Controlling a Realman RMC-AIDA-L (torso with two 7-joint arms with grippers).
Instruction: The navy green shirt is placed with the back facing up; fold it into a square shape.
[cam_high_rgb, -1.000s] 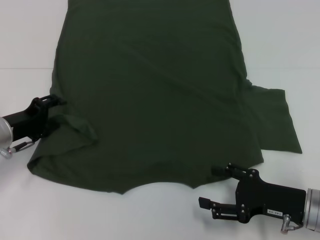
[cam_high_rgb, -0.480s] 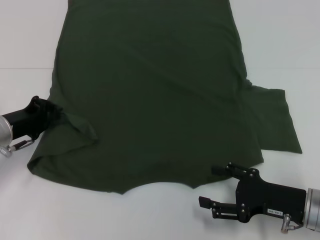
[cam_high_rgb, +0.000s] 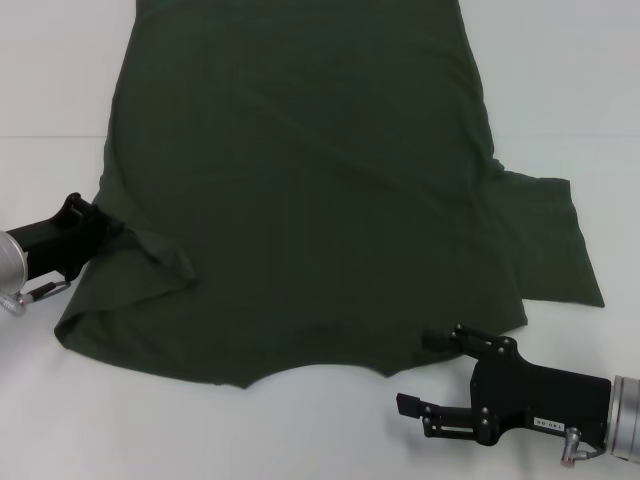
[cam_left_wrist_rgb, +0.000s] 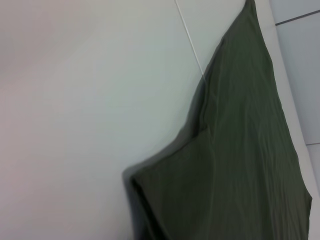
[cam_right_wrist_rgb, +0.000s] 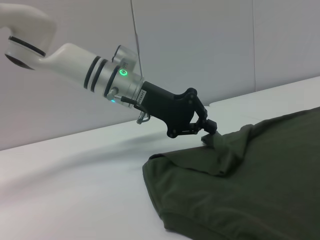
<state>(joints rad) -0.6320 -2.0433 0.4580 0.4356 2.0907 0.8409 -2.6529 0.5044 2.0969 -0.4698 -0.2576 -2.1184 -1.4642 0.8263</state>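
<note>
The navy green shirt (cam_high_rgb: 300, 190) is spread over the white table (cam_high_rgb: 560, 100), its body running away from the robot and its neckline at the near edge. The shirt's right sleeve (cam_high_rgb: 555, 245) is laid flat on the table, to the robot's right of the body. The left sleeve (cam_high_rgb: 150, 262) is bunched and raised into a ridge at the left edge of the garment. The left gripper (cam_high_rgb: 112, 228) is positioned at that edge, with its fingertips pressed together on the raised fold of sleeve cloth; in the right wrist view the left gripper (cam_right_wrist_rgb: 209, 131) is seen clamped on the cloth, which is lifted into a small peak above the surrounding fabric. In the left wrist view only the shirt (cam_left_wrist_rgb: 240, 165), the table (cam_left_wrist_rgb: 75, 125) and part of the wall panels are shown. The right gripper (cam_high_rgb: 422, 372) is held near the robot, just beside the near hem and to the robot's right of the neckline; its fingers are spread apart, one fingertip lying at the shirt's edge and the other over bare table. No cloth is held between them.
</note>
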